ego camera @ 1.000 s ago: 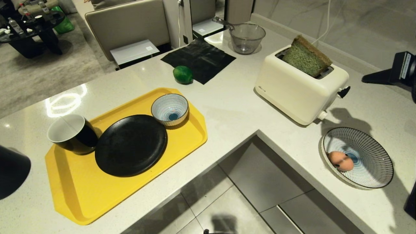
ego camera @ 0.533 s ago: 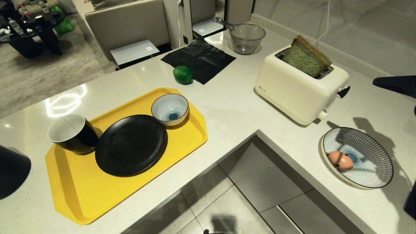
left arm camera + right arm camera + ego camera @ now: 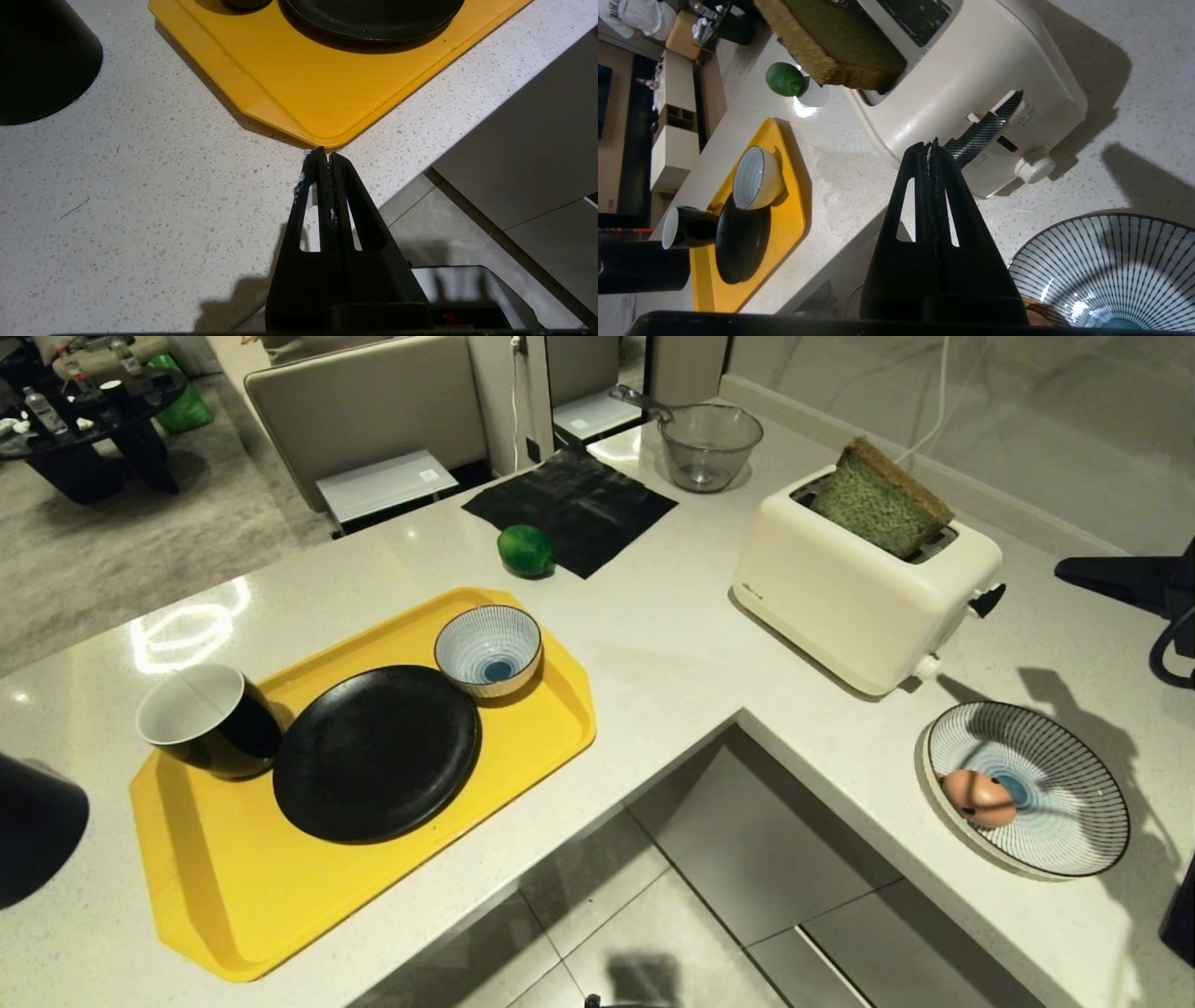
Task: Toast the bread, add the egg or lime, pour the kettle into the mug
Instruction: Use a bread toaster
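The bread (image 3: 878, 504) stands tilted and high in the slot of the cream toaster (image 3: 840, 597). My right gripper (image 3: 930, 145) is shut and empty. It hovers just short of the toaster's black lever (image 3: 985, 133) and shows at the head view's right edge as the right gripper (image 3: 1064, 569). The egg (image 3: 978, 798) lies in a wide striped bowl (image 3: 1074, 840). The lime (image 3: 526, 550) rests on the counter by a black cloth. The mug (image 3: 207, 719) sits on the yellow tray, with the kettle (image 3: 33, 831) at the far left. My left gripper (image 3: 323, 151) is shut, parked over the counter at the tray's corner.
The yellow tray (image 3: 233, 896) also carries a black plate (image 3: 376, 753) and a small striped bowl (image 3: 488, 649). A black cloth (image 3: 569, 504) and a glass bowl (image 3: 709, 443) lie at the back. The counter is L-shaped, its inner corner (image 3: 738, 714) opening onto floor.
My right gripper has dropped lower at the right edge and turned at the wrist. Its shadow has slid from the toaster's end toward the striped bowl. Nothing else moved.
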